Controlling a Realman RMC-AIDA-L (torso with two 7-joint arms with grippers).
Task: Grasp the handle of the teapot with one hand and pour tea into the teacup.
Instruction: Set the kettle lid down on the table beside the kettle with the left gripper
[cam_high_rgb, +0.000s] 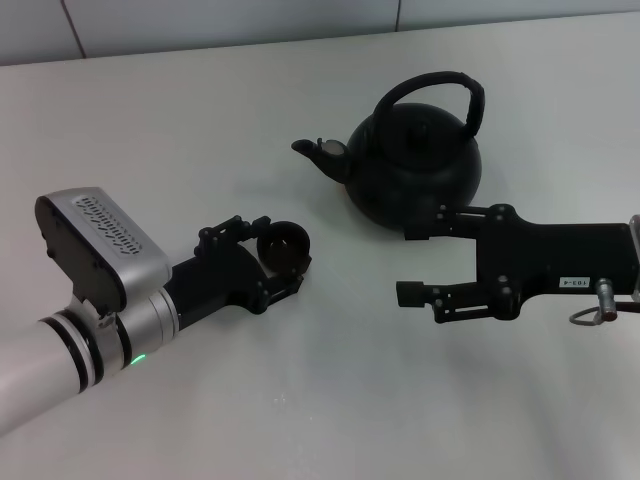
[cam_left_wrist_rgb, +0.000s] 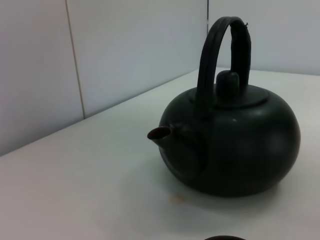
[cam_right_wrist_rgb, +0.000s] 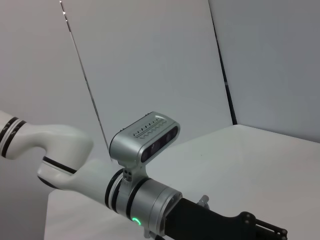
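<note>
Teapot: From my remote station I see the large round matte-black teapot (cam_high_rgb: 415, 170) standing upright on the white tabletop (cam_high_rgb: 200, 120), far side, right of centre, its short spout (cam_high_rgb: 318, 152) pointing toward the robot's left.
Handle: The thick black arched hoop handle (cam_high_rgb: 468, 95) rises over the flat lid, and nothing grips it.
Teacup: The tiny round black handleless teacup (cam_high_rgb: 283, 248) sits at the left of centre, well apart from the teapot; I cannot tell whether it holds any tea.
Left gripper: The black two-fingered left gripper (cam_high_rgb: 281, 254) on its silver-grey arm lies low over the table, its fingers pinching the teacup between them.
Right gripper: The right gripper (cam_high_rgb: 420, 262) reaches in from the right, fingers spread wide, the farther fingertip high above the table; I cannot tell whether it touches the teapot.
Left wrist view: The teapot (cam_left_wrist_rgb: 235, 145) stands in the right half of the frame, handle (cam_left_wrist_rgb: 220, 55) upright.
Right wrist view: The left arm (cam_right_wrist_rgb: 135, 185) shows against the grey wall.
</note>
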